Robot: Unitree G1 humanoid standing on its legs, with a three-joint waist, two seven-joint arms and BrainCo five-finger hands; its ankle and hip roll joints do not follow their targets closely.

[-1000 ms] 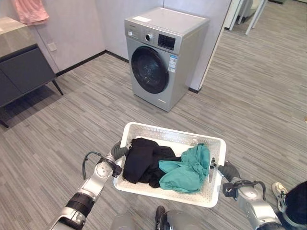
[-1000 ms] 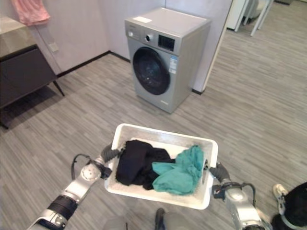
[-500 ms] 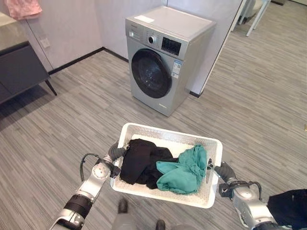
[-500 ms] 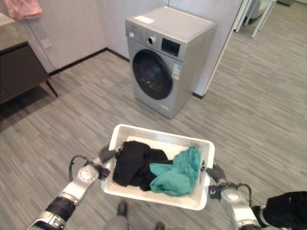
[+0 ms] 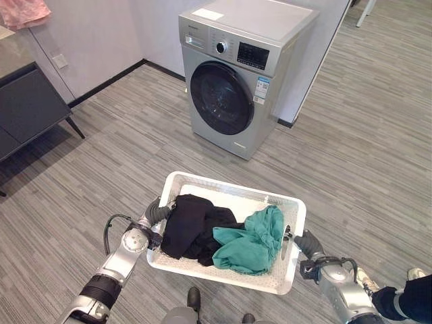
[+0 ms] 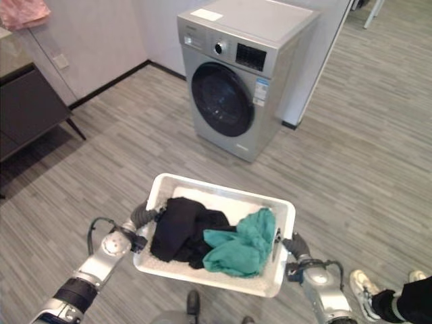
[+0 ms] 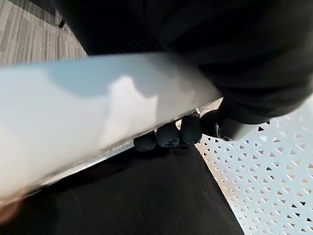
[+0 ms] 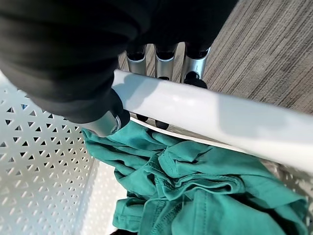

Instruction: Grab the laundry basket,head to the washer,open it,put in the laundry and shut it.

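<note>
White perforated laundry basket [image 5: 290, 233], carrying a black garment [image 5: 192, 226] and a teal one [image 5: 253, 239], is held clear of the floor in front of the silver washer [image 5: 236, 74], whose round door [image 5: 221, 98] is closed. Left hand [image 5: 154, 214] and right hand [image 5: 307, 244] each curl their fingers [image 8: 166, 61] round an end rim. Carrying is in hand; next comes closing in and setting the basket down to free a hand for the door.

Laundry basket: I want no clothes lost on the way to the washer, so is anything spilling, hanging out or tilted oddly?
Nothing stands out. The black garment and teal garment lie inside the white laundry basket, none over its rim. The left robot hand and right robot hand grip opposite rims. The washer door is shut.
</note>
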